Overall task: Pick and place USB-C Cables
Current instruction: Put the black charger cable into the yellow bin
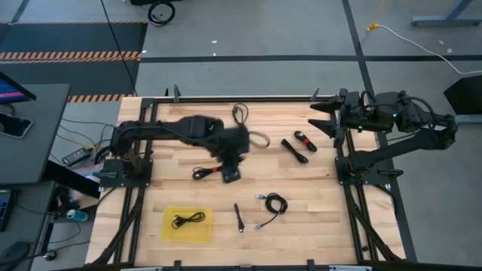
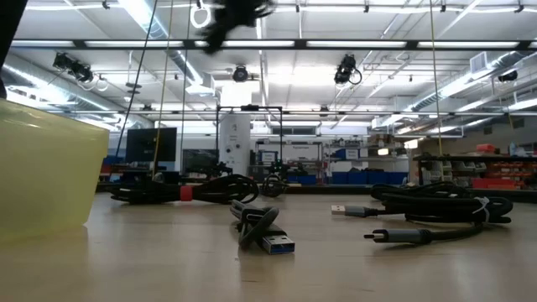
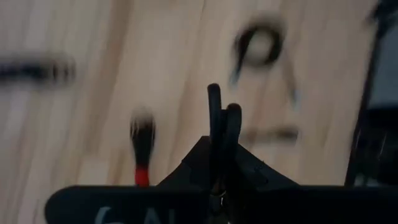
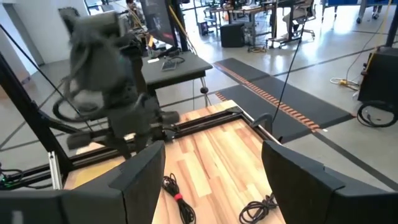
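My left gripper (image 1: 233,173) hangs over the middle of the table, slanting down, shut on a thin black USB-C cable (image 3: 215,109). Loose USB-C cables lie on the wood. One with a red tie (image 1: 207,173) sits beside the left gripper. A coil (image 1: 241,114) lies at the far edge, and two bundles (image 1: 298,145) lie right of centre. Two more (image 1: 269,204) are nearer the front. Another cable (image 1: 188,219) lies in the yellow tray (image 1: 169,233). My right gripper (image 1: 323,119) is drawn back at the far right, open and holding nothing (image 4: 211,177). My left gripper pinches the black cable between its two shut fingers (image 3: 205,158). Two rounded loop ends (image 3: 232,121) stick out past the fingertips. The fingers slant down from above, and the cable is clear of the table. Which part of the cable sits between the fingers is hidden by the gripper.
The yellow tray stands at the near left (image 2: 42,176). Black frame rails (image 1: 346,218) run along both sides of the table. Bare wood shows between the tray and the front cables (image 1: 239,218).
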Robot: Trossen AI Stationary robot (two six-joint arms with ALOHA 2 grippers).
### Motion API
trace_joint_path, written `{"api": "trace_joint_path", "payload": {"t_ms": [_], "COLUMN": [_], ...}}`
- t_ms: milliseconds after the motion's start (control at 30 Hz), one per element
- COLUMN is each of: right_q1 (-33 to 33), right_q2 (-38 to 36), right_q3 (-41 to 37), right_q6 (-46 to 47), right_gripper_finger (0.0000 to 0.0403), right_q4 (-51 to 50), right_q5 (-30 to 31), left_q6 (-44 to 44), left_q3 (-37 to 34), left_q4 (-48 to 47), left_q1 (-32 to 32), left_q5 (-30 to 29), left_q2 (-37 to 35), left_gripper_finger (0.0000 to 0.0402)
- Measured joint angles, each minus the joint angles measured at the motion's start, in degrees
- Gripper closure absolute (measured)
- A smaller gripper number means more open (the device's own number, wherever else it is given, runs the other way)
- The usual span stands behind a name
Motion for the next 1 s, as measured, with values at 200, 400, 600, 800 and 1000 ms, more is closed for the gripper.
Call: {"api": "trace_joint_path", "payload": {"t_ms": [200,400,600,800,1000], "right_q1": [-0.7,-0.8,-0.8,-0.7,-0.7], "right_q2": [0.5,0.5,0.5,0.5,0.5], "right_q3": [0.0,0.0,0.0,0.0,0.0], "right_q6": [0.0,-0.1,-0.2,0.1,1.5], "right_gripper_finger": [0.0131,0.0131,0.0131,0.0131,0.0131], "right_q4": [-1.1,-2.1,-2.1,-2.0,-1.9], "right_q5": [0.0,-0.1,-0.2,-1.0,-2.7], "left_q6": [-3.3,-14.7,-24.1,-28.2,-23.0], "left_q3": [0.0,0.0,0.0,-6.3,-19.4], "left_q4": [-14.4,-16.3,-12.4,-8.1,-2.5], "left_q1": [-9.4,-18.2,-24.8,-28.5,-28.9], "left_q5": [0.2,1.5,3.3,4.9,10.4], "left_q2": [0.0,-0.1,0.3,0.7,0.8], "left_gripper_finger": [0.0377,0.0377,0.0377,0.0377,0.0377]}}
